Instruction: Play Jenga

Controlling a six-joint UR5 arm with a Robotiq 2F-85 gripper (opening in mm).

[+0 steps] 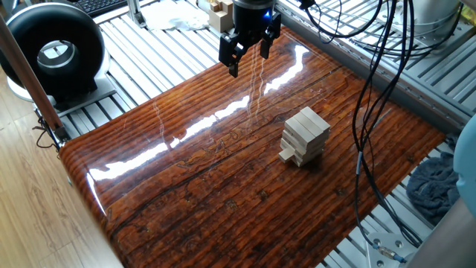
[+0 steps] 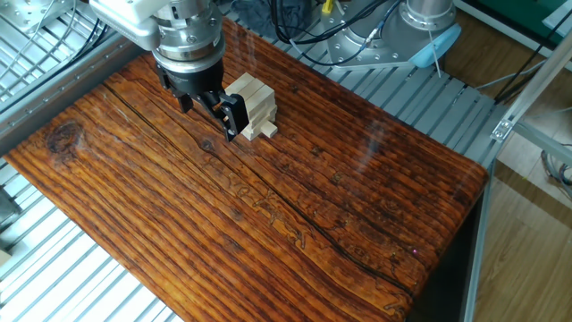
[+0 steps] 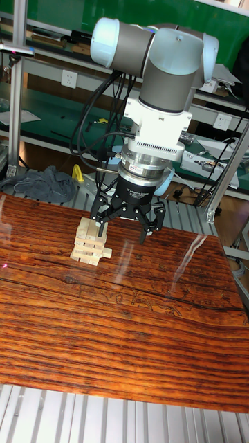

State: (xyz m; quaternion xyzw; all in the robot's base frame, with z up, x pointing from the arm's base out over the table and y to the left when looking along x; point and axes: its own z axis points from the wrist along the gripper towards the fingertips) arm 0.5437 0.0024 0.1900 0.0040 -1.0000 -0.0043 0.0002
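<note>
The Jenga tower (image 1: pixel 305 136) stands on the glossy brown wooden table (image 1: pixel 186 193), a small stack of pale blocks in crosswise layers. One low block (image 1: pixel 287 155) sticks out of its side. My gripper (image 1: pixel 248 56) hangs open and empty above the table, apart from the tower. In the other fixed view the gripper (image 2: pixel 210 112) sits just in front of the tower (image 2: pixel 252 103), with one dark finger overlapping it. The tall fixed view has the gripper (image 3: pixel 124 225) up and to the right of the tower (image 3: pixel 90 242).
A black ring-shaped device (image 1: pixel 52 48) stands off the table's left corner. Dark cables (image 1: pixel 375 97) hang over the right side. Spare wooden blocks (image 1: pixel 219 11) lie behind the gripper. A grey cloth (image 1: pixel 435 186) lies off the right edge.
</note>
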